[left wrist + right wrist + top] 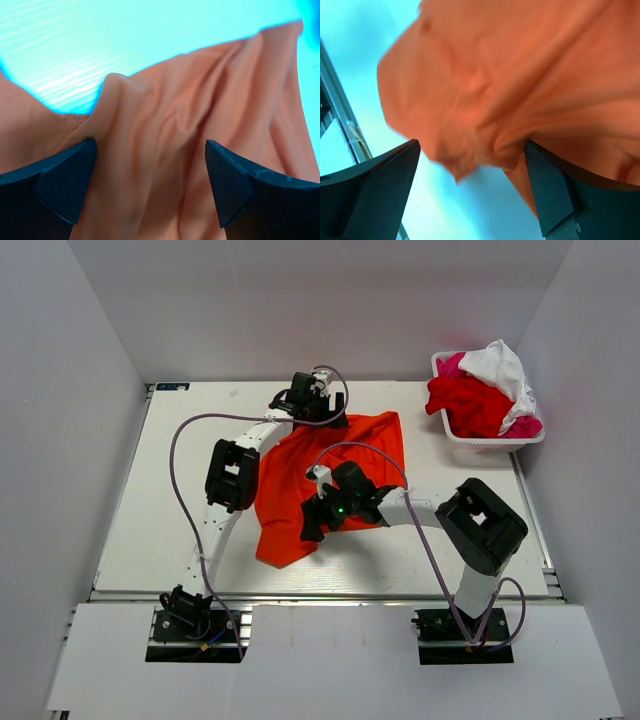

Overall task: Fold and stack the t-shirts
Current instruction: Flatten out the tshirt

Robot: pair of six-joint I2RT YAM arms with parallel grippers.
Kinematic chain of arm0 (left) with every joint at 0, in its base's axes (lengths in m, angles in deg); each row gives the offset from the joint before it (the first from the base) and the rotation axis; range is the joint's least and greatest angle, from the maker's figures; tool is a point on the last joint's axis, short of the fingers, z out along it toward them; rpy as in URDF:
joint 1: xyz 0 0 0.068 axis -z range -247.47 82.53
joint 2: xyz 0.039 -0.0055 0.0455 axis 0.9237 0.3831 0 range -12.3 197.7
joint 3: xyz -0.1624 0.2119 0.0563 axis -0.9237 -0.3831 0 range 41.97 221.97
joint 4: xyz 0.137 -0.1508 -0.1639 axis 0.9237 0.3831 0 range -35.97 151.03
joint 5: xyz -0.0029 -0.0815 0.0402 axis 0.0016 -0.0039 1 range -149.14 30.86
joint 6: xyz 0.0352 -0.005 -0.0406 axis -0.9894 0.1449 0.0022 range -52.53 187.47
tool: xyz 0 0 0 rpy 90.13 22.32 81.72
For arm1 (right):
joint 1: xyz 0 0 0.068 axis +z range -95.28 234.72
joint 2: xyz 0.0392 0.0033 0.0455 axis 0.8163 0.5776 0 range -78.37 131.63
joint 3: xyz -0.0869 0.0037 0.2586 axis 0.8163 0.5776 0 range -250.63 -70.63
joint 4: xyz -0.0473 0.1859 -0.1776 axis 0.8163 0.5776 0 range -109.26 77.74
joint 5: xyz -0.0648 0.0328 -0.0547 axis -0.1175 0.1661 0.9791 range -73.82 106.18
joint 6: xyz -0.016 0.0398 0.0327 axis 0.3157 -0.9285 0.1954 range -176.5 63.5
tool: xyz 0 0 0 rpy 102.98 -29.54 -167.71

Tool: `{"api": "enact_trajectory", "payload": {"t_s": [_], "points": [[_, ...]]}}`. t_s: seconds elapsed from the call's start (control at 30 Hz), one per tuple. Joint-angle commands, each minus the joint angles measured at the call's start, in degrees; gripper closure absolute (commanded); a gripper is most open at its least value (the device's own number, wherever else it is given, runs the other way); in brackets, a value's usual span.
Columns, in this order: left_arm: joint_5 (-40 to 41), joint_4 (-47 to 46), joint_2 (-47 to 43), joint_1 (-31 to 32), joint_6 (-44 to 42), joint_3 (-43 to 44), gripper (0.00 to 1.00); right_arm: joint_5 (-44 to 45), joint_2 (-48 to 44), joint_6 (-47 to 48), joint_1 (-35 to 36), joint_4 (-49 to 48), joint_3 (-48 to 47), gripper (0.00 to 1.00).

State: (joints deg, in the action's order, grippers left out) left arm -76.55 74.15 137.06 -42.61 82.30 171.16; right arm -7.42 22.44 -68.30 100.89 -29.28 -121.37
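A bright orange t-shirt lies crumpled on the white table, its lower corner near the front. My left gripper is at the shirt's far edge. In the left wrist view it is open wide, with wrinkled orange cloth under and between the jaws. My right gripper is over the shirt's near left part. In the right wrist view it is open, with a blurred bunch of orange cloth just beyond the jaws. Red, magenta-pink and white t-shirts lie heaped in a basket.
The white basket stands at the table's back right corner. Purple cables loop from both arms over the shirt. The table's metal front edge shows at the left of the right wrist view. Grey walls enclose the table on three sides.
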Motion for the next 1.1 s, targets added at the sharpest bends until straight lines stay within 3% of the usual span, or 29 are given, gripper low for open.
{"api": "enact_trajectory", "payload": {"t_s": [0.0, 0.33, 0.57, 0.73, 0.87, 1.07], "points": [[-3.68, 0.97, 1.20, 0.36, -0.06, 1.16, 0.00, -1.81, 0.79, 3.27, 1.38, 3.17, -2.69, 0.10], [-1.85, 2.02, -5.12, 0.36, -2.08, 1.16, 0.00, 8.03, -7.82, 4.41, 1.29, 6.94, -3.57, 0.10], [7.11, 8.87, -19.52, -0.87, -3.84, -4.01, 0.00, 17.16, -11.34, 4.32, 0.41, 8.70, -3.57, 0.10], [14.15, 12.22, -32.97, -0.87, -2.62, -22.19, 0.00, 22.01, -13.36, 4.23, -1.61, 12.39, -3.22, 0.10], [16.78, 7.93, -46.76, -0.87, 0.19, -44.66, 0.00, 29.82, -15.29, 3.00, -4.16, 16.43, -2.87, 0.10], [22.49, 12.11, -62.34, -0.26, 6.78, -63.58, 0.00, 33.87, -17.41, 2.91, -7.41, 19.51, -0.68, 0.10]]}}
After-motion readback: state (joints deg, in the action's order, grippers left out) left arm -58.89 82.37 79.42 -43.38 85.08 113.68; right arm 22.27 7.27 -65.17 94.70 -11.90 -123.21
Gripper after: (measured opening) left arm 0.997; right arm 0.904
